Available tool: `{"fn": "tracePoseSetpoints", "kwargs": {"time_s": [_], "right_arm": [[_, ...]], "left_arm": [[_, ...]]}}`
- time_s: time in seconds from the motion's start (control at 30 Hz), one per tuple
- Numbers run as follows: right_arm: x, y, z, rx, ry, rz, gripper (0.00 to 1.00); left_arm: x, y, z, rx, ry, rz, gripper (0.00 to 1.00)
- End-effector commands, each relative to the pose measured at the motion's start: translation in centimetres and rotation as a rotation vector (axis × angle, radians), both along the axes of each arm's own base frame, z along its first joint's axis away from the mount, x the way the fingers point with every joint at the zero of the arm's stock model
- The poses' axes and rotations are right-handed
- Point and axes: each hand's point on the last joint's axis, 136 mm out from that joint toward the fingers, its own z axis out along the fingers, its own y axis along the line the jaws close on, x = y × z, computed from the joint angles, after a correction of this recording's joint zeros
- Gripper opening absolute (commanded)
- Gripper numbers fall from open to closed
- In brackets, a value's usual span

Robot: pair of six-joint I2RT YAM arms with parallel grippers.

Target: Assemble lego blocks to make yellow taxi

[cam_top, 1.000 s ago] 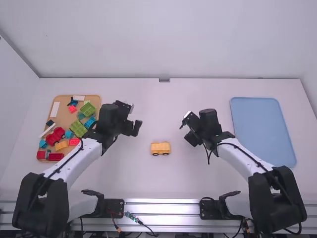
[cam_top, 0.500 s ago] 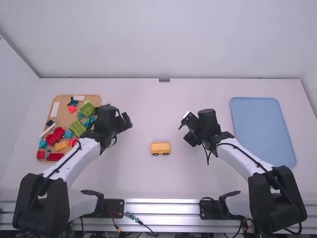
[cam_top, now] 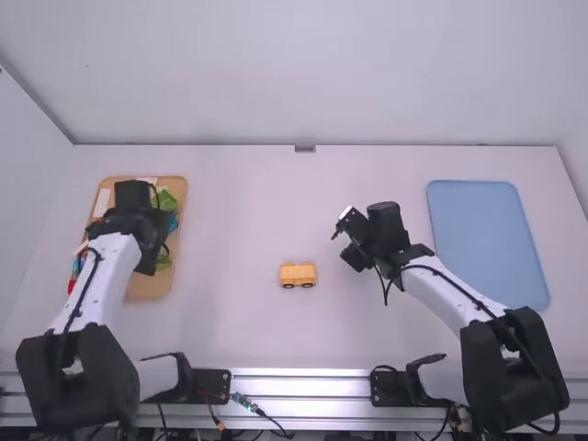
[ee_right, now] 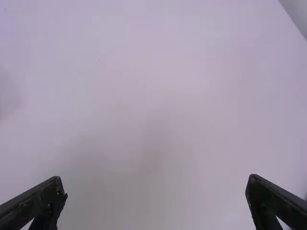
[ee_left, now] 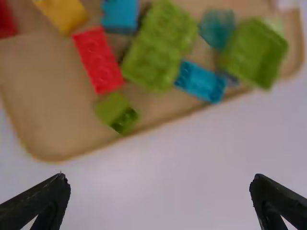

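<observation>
So there's one yellow block car (cam_top: 297, 270) mid-table, plus one tan tray (cam_top: 145, 289) and one blue mat (cam_top: 487, 243). Left gripper (cam_top: 136, 216) and right gripper (cam_top: 345, 241) (that's two) are spread wide, empty.

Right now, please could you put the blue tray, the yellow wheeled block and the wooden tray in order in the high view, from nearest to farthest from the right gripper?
From the right gripper:
1. Yellow wheeled block, to its left and nearer the arm bases.
2. Blue tray, on the table's right side.
3. Wooden tray, on the table's left side.
</observation>
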Motion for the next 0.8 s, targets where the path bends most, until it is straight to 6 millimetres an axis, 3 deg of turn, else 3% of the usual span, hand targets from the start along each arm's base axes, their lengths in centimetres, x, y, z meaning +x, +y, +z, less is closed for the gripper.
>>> {"fn": "tracePoseSetpoints", "kwargs": {"time_s": [0.0, 0.3, 0.43, 0.77], "right_arm": [[-0.1, 0.0, 0.3, 0.005, -0.007, -0.005, 0.99], [-0.1, 0.0, 0.3, 0.006, -0.007, -0.004, 0.99], [-0.1, 0.0, 0.3, 0.006, -0.007, -0.005, 0.99], [-0.1, 0.0, 0.3, 0.005, -0.007, -0.005, 0.99]], "left_arm": [[-0.5, 2.0, -0.8, -0.06, -0.004, 0.174, 0.99], [-1.1, 6.7, -3.0, -0.3, 0.006, 0.352, 0.99], [-1.9, 9.1, -4.0, -0.332, 0.085, 0.465, 0.99], [-2.4, 12.2, -4.9, -0.313, 0.205, 0.582, 0.99]]}}
